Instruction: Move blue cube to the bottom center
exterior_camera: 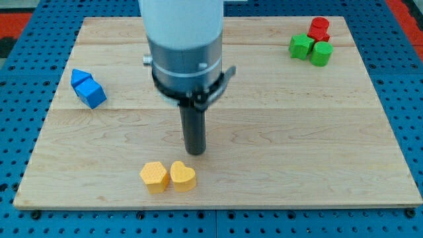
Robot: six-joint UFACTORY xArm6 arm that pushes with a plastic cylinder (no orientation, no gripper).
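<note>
Two blue blocks touch each other at the view's left: a blue cube (93, 94) and a smaller blue block (80, 77) just above and left of it. My tip (195, 151) rests on the wooden board (277, 132) near the centre, well to the right of the blue blocks and just above the yellow pair. It touches no block.
Two yellow blocks sit side by side near the bottom centre: a hexagonal one (154, 176) and a heart-shaped one (183, 176). At the top right, a red block (318, 29) touches two green blocks (301, 46) (322, 53). The arm's white and grey body (185, 46) hides the board's top centre.
</note>
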